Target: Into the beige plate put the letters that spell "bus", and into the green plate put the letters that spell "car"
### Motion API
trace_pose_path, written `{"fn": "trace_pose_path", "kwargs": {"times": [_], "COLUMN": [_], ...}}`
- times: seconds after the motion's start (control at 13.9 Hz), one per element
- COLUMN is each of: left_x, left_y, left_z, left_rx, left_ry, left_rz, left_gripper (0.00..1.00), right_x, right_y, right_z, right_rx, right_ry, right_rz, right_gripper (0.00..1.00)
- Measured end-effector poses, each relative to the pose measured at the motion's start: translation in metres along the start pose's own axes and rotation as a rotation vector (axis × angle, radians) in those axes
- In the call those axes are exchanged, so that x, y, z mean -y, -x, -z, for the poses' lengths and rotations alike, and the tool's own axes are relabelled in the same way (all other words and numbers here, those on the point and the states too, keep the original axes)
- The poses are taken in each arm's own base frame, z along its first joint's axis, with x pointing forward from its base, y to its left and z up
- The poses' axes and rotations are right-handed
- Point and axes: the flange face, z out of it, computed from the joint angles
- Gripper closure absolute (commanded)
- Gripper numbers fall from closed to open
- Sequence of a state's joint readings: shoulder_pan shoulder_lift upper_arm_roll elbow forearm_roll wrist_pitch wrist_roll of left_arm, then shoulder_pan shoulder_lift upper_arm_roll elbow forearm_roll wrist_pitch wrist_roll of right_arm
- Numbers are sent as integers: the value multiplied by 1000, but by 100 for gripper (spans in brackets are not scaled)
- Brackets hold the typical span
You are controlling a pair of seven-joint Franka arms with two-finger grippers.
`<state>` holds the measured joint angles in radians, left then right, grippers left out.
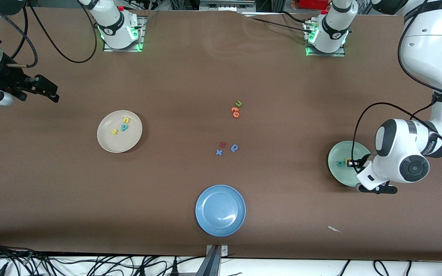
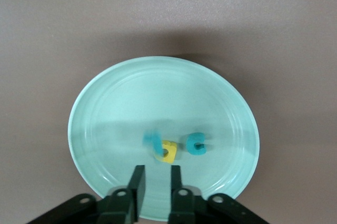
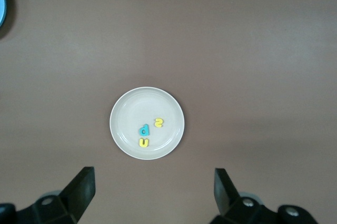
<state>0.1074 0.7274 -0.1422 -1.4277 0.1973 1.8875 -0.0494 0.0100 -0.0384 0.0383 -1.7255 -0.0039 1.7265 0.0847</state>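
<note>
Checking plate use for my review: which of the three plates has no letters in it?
The blue plate, nearest the front camera, holds nothing. The beige plate holds three letters, and the green plate, under the left gripper, holds three too.

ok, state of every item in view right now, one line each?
beige plate: holds teal b, yellow u, yellow s.
green plate: holds teal c, yellow a, teal r.
blue plate: empty.
left gripper: low over the green plate, jaws slightly apart, holding nothing.
right gripper: open, waiting high above the beige plate.
Spare letters: loose on the table.
</note>
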Motion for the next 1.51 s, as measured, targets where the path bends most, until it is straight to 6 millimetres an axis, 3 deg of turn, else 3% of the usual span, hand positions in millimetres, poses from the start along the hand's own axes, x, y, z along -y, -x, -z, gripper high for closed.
{"fn": "trace_pose_path", "kwargs": {"times": [0.5, 0.72, 0.86, 1.08, 1.51], "left_x": [-3, -6, -3, -2, 2], "left_y": [2, 8, 17, 52, 173], "left_z": [35, 61, 88, 146, 259], "left_rx": [-55, -65, -73, -90, -106], "left_ry": [-2, -6, -3, 48, 37], "left_rz": [-5, -8, 0, 14, -11], "left_gripper": [0, 0, 0, 0, 0], "right_x": [0, 0, -1, -2, -2], "right_y": [0, -3, -6, -6, -6], "right_z": [2, 7, 10, 10, 9], "right_rx": [-2, -12, -20, -7, 1], "right_ry": [0, -1, -2, -1, 0], "right_rz": [1, 0, -2, -2, -2], "right_gripper": [0, 0, 0, 0, 0]}}
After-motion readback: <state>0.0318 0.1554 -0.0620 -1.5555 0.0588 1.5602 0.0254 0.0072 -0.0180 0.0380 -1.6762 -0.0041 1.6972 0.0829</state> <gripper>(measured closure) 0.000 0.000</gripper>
